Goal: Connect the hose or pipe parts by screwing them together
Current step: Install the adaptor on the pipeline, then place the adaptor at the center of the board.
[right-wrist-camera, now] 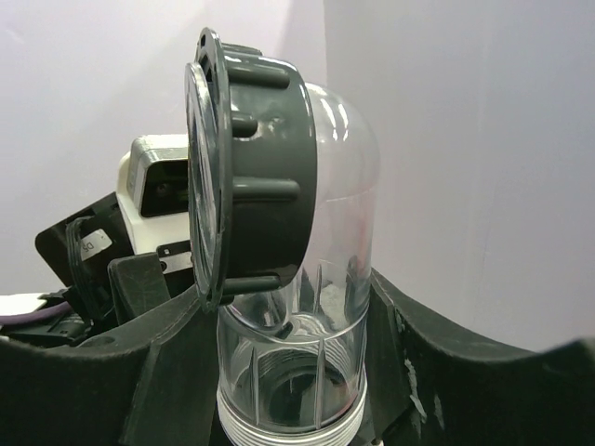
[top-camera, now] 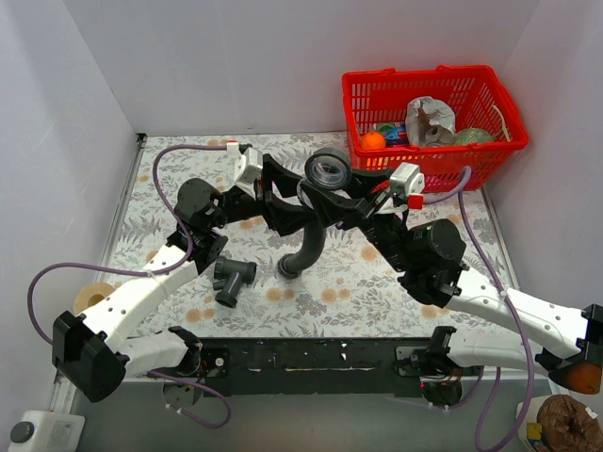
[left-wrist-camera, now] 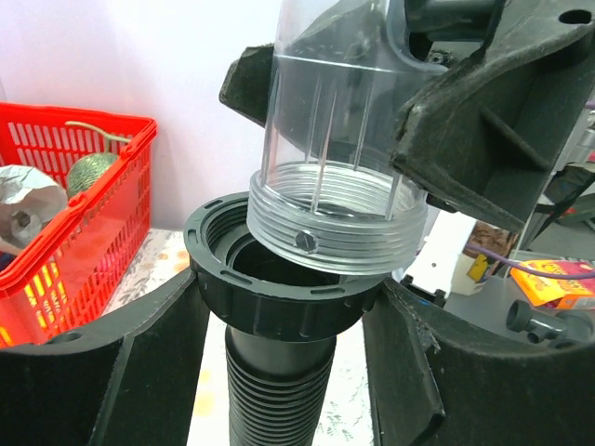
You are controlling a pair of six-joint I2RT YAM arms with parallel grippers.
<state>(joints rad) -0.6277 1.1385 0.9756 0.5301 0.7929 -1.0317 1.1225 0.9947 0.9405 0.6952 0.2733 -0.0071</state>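
The elbow [left-wrist-camera: 335, 139] hangs over the upper end of the hose [top-camera: 308, 247], threads at its mouth (tilted, not square), the T-fitting [top-camera: 233, 280] lies on the table [top-camera: 377, 287] left of the hose, and the basket [top-camera: 415, 75] stands back right.

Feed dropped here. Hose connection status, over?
Left gripper shut on black hose collar. Right gripper shut on clear elbow. Elbow threads tilted at collar mouth, not screwed in. Nothing between them.

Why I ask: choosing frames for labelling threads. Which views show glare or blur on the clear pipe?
Left wrist: clear elbow threads and hose collar crisp, faint reflections. Right wrist: sharp, pale highlights on the elbow's bend, grey nut well lit. Top: even light, parts small, no glare.
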